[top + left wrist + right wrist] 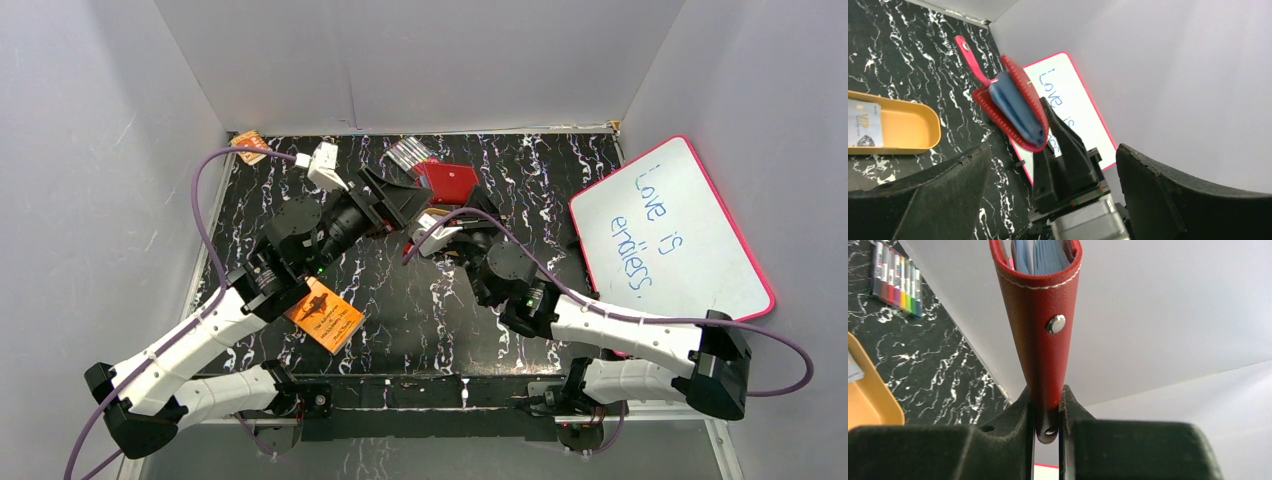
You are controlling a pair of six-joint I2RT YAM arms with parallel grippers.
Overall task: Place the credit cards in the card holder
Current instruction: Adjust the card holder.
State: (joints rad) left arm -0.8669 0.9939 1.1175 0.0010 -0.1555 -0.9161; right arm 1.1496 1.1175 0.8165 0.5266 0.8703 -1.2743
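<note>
From the top camera, the right end effector (462,212) is holding the red card holder (447,180) above the far middle of the black marbled tabletop (420,310). The left end effector (398,203) is reaching in just beside it from the left. A whiteboard (670,230) is sitting at the right edge, a pack of markers (412,152) is lying beyond the holder, and an orange booklet (325,315) is lying near the left arm.

In the left wrist view, the left end effector's fingers (938,195) are standing wide apart and gripping nothing. The card holder is gaping open ahead of them, showing bluish pockets, with its snap tab sticking out. An orange tin (908,132) is sitting on the tabletop with a credit card (863,129) lying inside it.

In the right wrist view, the right end effector is pinching the card holder's folded spine tightly, with the pockets pointing away from the camera.
</note>
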